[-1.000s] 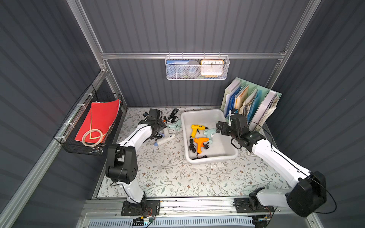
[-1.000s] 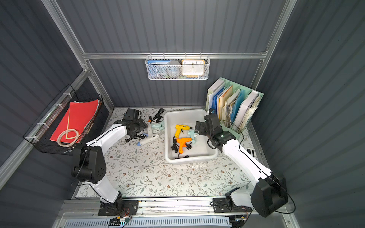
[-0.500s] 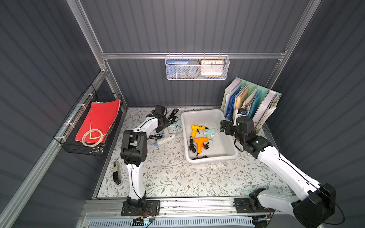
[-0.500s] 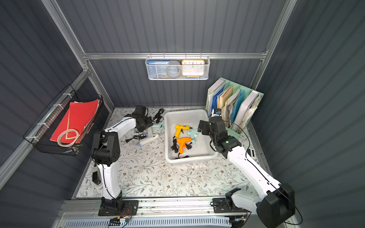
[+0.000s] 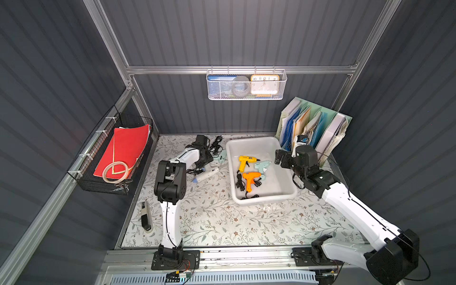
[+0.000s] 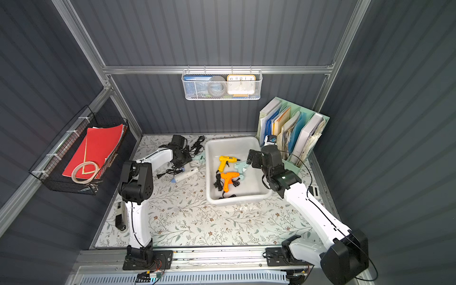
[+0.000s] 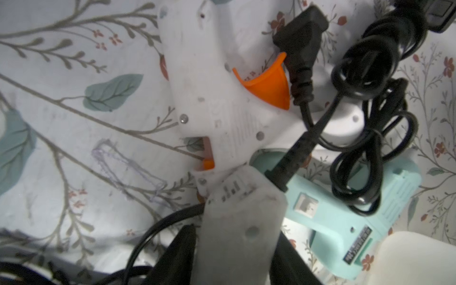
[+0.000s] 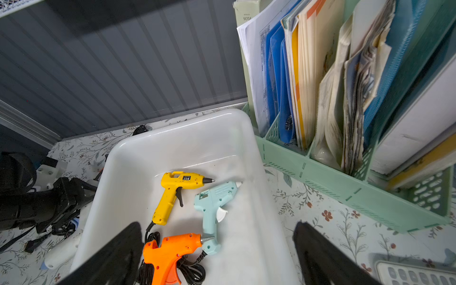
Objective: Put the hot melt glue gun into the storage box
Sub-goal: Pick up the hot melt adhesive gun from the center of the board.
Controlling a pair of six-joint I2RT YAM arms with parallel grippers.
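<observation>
Straddling the grip of a pale glue gun (image 7: 246, 197), the left gripper (image 7: 234, 234) has one dark finger close on either side of that handle. The left wrist view does not show whether the pads already press it, so I cannot tell if the hold is made. A black cord (image 7: 296, 150) leaves the butt of the handle and runs off into the coils (image 7: 370, 138) lying over the neighbours.

Those neighbours crowd it: a white glue gun (image 7: 209, 98) with an orange trigger touches it on one side and a teal glue gun (image 7: 345, 209) lies just beside it on the other. All three rest on the floral table cover (image 5: 222, 222), outside the storage box (image 5: 266, 198) and near its wall. In a top view the left gripper (image 5: 203, 158) hides only part of the pale gun.

I judge the step in hand to be the grasp — the lift and carry are not yet begun. The next move calls for a firm clamp, then a straight rise so that the tangled cords do not drag the other guns along, then a short carry over the rim.

Further out, the right gripper (image 8: 217, 225) hangs over the box with its fingers wide apart, holding nothing. Under it lie a yellow gun (image 8: 177, 192), an orange gun (image 8: 170, 254) and a second teal gun (image 8: 212, 204) — already inside.
</observation>
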